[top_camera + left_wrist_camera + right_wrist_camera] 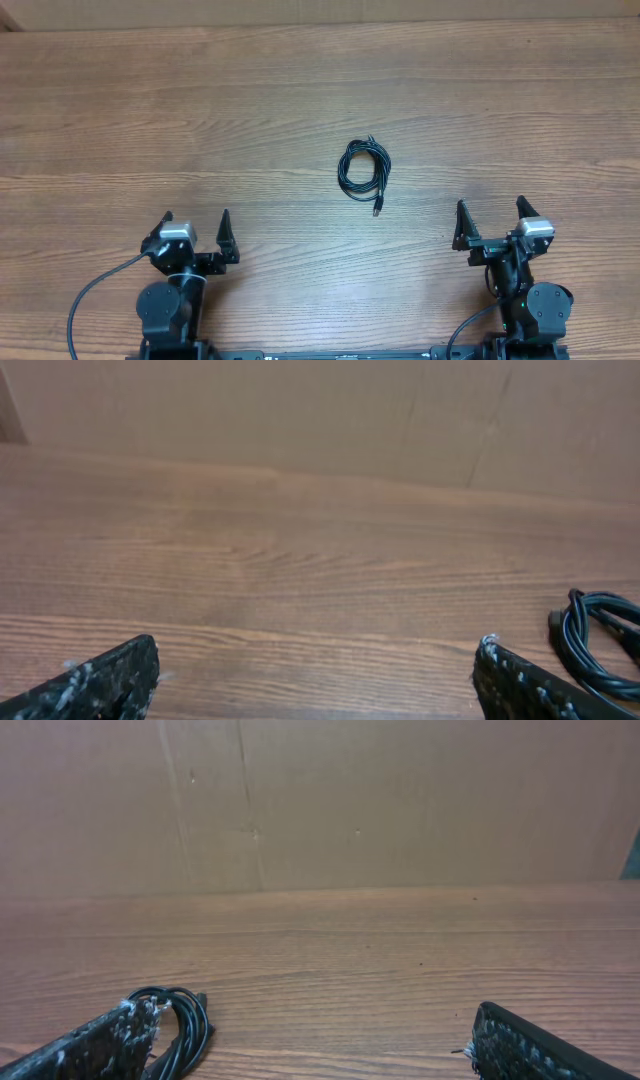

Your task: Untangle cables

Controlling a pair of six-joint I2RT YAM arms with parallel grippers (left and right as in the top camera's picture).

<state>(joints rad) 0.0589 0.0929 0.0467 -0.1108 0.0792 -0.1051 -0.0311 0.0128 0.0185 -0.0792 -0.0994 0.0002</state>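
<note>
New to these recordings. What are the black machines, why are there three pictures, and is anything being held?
The black machines at the bottom of the overhead picture are two robot arms, each ending in a two-finger gripper: the left gripper and the right gripper. Both are open and hold nothing. The overhead picture looks straight down on the wooden table. The other two come from a camera on each wrist, so the dark shapes in their lower corners are that arm's own fingers. On the table lies a small coiled bundle of thin black cables, ahead of the grippers and touched by neither. It shows at the right edge of the left wrist picture and the lower left of the right wrist one.
</note>
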